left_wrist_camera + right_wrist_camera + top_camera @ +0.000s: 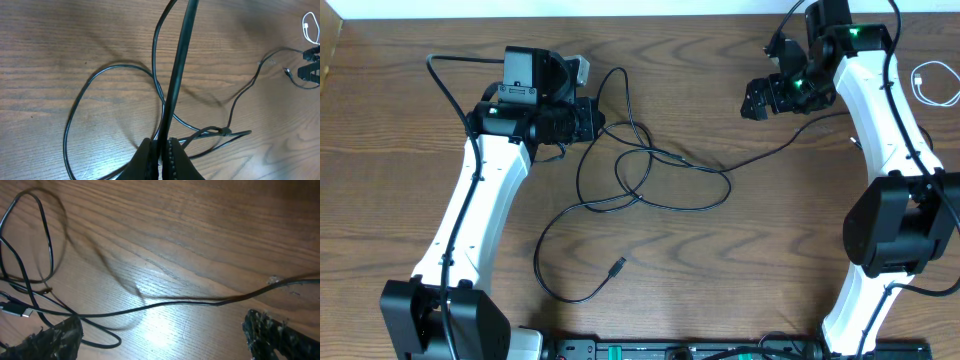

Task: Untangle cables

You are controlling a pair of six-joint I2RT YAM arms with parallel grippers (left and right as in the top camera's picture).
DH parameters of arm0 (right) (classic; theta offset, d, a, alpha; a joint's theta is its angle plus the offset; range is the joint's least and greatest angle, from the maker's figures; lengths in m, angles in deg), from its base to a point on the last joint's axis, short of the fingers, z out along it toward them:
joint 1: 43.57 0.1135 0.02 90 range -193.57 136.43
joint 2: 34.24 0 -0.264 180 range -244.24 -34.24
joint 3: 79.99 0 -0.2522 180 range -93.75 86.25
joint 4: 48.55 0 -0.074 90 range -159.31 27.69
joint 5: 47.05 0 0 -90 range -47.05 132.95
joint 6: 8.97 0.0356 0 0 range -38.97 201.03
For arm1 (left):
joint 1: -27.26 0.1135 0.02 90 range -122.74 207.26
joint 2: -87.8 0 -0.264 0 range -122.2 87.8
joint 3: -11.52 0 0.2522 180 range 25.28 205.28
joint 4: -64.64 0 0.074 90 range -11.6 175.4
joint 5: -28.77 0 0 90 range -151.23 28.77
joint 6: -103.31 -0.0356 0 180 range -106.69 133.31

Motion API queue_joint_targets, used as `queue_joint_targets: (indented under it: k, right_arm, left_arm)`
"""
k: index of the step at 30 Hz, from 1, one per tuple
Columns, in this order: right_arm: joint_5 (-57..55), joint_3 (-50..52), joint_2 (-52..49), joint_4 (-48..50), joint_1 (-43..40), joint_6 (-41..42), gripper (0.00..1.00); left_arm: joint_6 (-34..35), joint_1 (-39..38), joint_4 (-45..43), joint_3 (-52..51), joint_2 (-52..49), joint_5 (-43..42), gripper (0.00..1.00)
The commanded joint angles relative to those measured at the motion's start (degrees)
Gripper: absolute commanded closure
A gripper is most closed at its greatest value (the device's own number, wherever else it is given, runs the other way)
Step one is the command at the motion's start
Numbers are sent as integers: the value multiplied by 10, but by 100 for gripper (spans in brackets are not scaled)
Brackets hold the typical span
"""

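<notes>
Cables: black cables lie in loose, overlapping loops on the middle of the table. The number of separate cords cannot be told.
Tangle: the loops cross one another just beside the left gripper. One strand leaves the crossing and runs toward the right arm.
Free end: a plug lies flat on the wood at the end of a long curve. It is apart from the loops, toward the lower edge of the overhead view.
White cable: the white cable lies curled at the far right edge of the table. It is on the outer side of the right arm and well apart from the black cables.
Left gripper state: its fingers are pressed together on one black strand.
Held strand: it runs straight away from the fingertips. In the left wrist view it looks thick and close to the lens, and it appears raised off the wood.
Left gripper position: at the upper left of the tangle.
Right gripper state: the right gripper has its fingers spread wide and holds nothing.
Strand at right gripper: one black strand crosses the wood in the gap between the two fingers. Neither finger grips it.
Right gripper position: near the far edge of the table, well apart from the main crossing.
</notes>
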Motion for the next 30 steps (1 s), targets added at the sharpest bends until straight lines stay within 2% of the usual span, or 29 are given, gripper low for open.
queue_joint_targets:
  k: [1,15,20,27,30]
  right_arm:
    - [4,3,-1,3,4,2,1]
    - [30,3,-1,10,13,2,1]
    - [32,4,-1,10,35,1,1]
    - [32,37,-1,26,89,-58,1]
    - [54,36,0,36,97,-63,1]
  left_arm:
    - [-10,0,-4,6,0,1,93]
    - [-9,0,-38,6,0,1,92]
    - [10,-6,-57,6,0,1,92]
    - [42,-13,-116,6,0,-4,92]
    - [43,-13,-165,6,0,-53,92]
